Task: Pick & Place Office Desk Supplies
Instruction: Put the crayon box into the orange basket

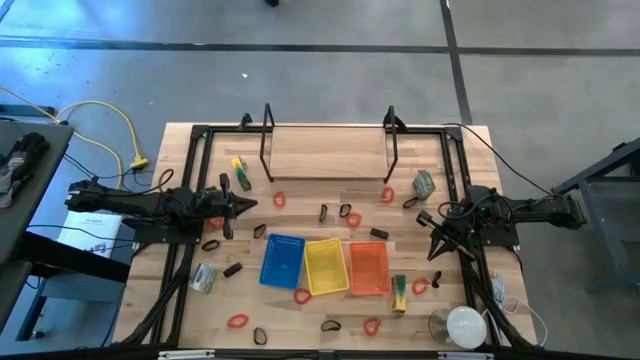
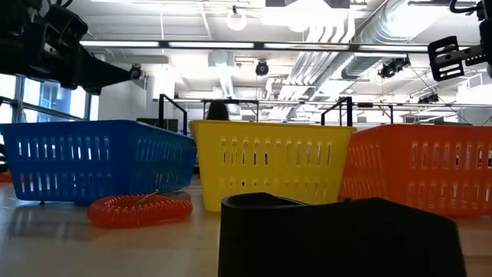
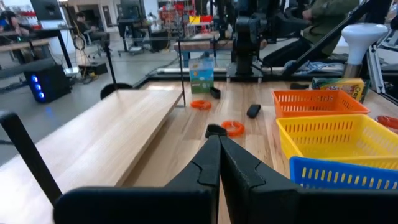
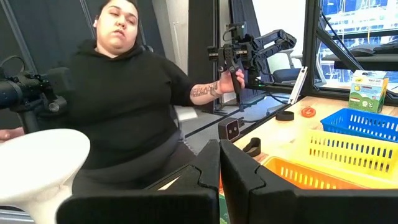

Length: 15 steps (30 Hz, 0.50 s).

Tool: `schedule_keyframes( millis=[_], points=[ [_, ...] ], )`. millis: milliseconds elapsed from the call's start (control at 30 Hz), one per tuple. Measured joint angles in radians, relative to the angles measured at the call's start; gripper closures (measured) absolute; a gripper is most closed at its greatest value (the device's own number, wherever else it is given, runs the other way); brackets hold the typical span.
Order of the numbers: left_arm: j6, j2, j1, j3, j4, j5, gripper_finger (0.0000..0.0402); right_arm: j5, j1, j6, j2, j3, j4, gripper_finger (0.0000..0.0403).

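Note:
Small supplies lie scattered on the wooden table: red loops (image 1: 279,200) (image 1: 302,295), black clips (image 1: 345,210) (image 1: 379,233), and small grey-green (image 1: 426,183) and yellow-green (image 1: 240,172) boxes. A red coiled loop (image 2: 138,209) lies in front of the blue tray. My left gripper (image 1: 250,204) (image 3: 219,146) hangs shut and level above the table's left side, pointing toward the middle, with nothing in it. My right gripper (image 1: 422,215) (image 4: 219,152) hangs shut and level above the right side, also holding nothing.
The blue (image 1: 283,260), yellow (image 1: 325,265) and orange (image 1: 369,267) trays stand side by side at the table's middle. A round white object (image 1: 465,325) stands at the near right corner. A raised wooden shelf (image 1: 325,152) spans the far side. A person (image 4: 130,106) sits beyond the table's right side.

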Motion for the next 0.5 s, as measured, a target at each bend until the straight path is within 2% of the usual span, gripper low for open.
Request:
schedule_keyframes(
  millis=[200, 300, 433, 500],
  points=[
    [-0.014, 0.0, 0.0, 0.0, 0.052, 0.0, 0.0401, 0.0, 0.0, 0.0, 0.0, 0.0, 0.0, 0.0401],
    [-0.015, 0.0, 0.0, 0.0, 0.077, 0.0, 0.0401, 0.026, 0.0, -0.076, 0.0, 0.0, 0.024, 0.0401],
    [-0.016, 0.0, 0.0, 0.0, 0.108, 0.0, 0.0401, 0.12, 0.0, -0.137, 0.0, 0.0, 0.138, 0.0401],
    [-0.016, 0.0, 0.0, 0.0, 0.115, 0.0, 0.0401, 0.269, 0.0, -0.091, 0.0, 0.0, 0.267, 0.0401]
  ],
)
